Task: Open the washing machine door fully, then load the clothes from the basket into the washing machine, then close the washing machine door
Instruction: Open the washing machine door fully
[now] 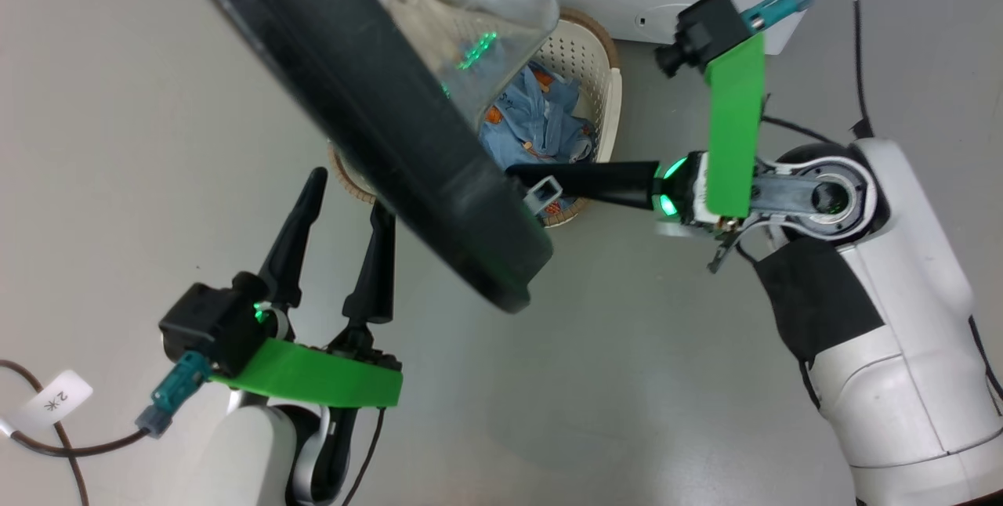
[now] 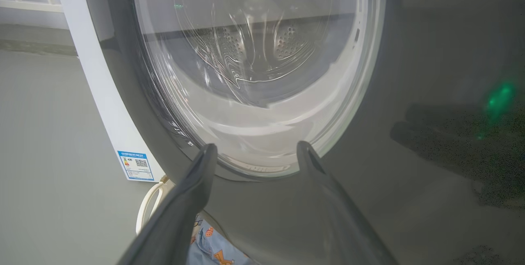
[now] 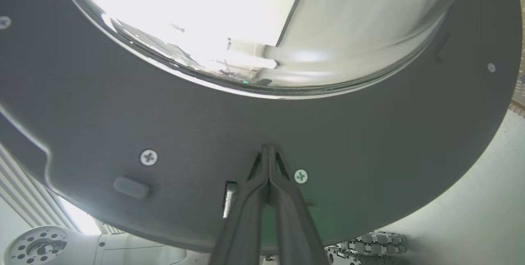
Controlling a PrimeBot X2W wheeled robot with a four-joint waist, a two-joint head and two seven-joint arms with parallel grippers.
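Washing machine door (image 1: 376, 122) beside left claw (image 1: 350, 191), spread | right claw (image 3: 268, 149) pressed together at its rim

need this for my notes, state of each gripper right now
left gripper: open, holding nothing
right gripper: shut, holding nothing, tips at the washing machine door

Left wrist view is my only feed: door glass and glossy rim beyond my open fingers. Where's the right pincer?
Observer: The right pincer is shut, with its tips at the inner face of the washing machine door, just below the glass bowl.
Operator: And the basket?
Observer: The basket stands on the floor on that inner side. In the head view the door partly hides it.
Operator: I see a blue scrap at my bottom edge. Is that in it?
Observer: Yes, the clothes lie bunched inside the basket.
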